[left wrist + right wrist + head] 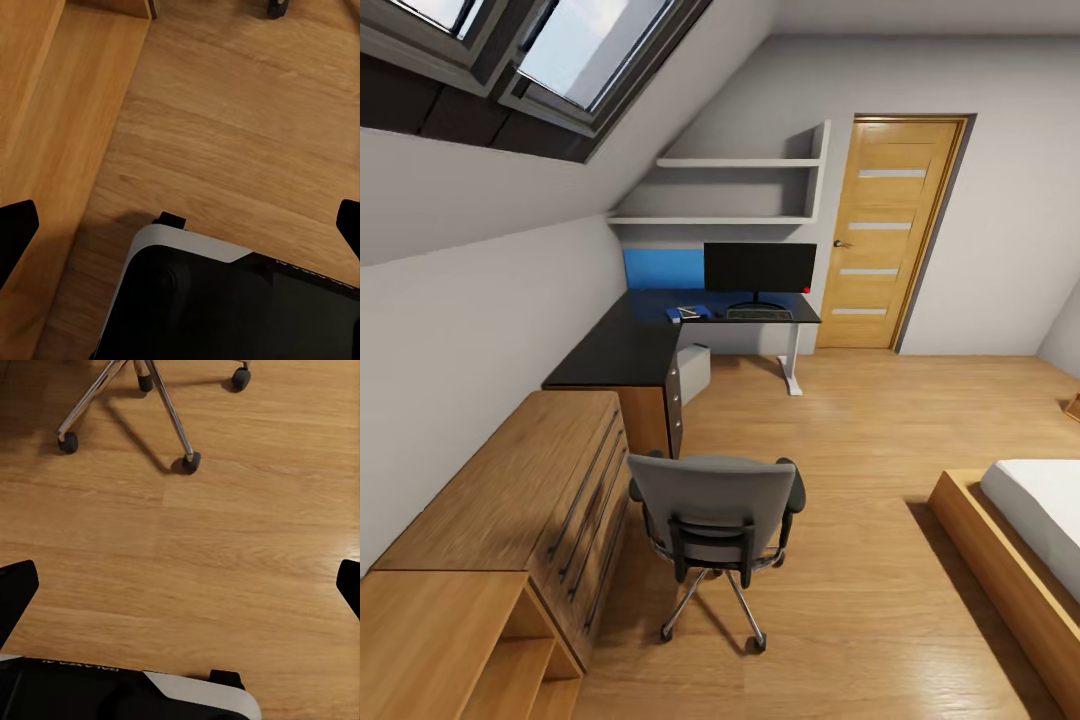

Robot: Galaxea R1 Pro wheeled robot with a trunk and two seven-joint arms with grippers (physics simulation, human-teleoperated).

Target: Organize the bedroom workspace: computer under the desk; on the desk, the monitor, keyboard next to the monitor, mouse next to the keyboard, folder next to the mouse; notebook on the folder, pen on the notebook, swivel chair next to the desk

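Both pincers spread apart over bare floor (225, 555) behind swivel chair (712, 515).

Both hands (180, 225) (180, 585) hang downward, fingers spread wide.

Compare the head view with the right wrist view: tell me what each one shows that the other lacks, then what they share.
Head view alone: the long black L-shaped desk with the wide black monitor, slim black keyboard and flat blue folder on it, the light grey computer tower beneath, and the oak door.

Right wrist view alone: the right hand, open, its dark fingertips at the picture's edges.

Both: the grey swivel chair's chrome base on the wooden floor.
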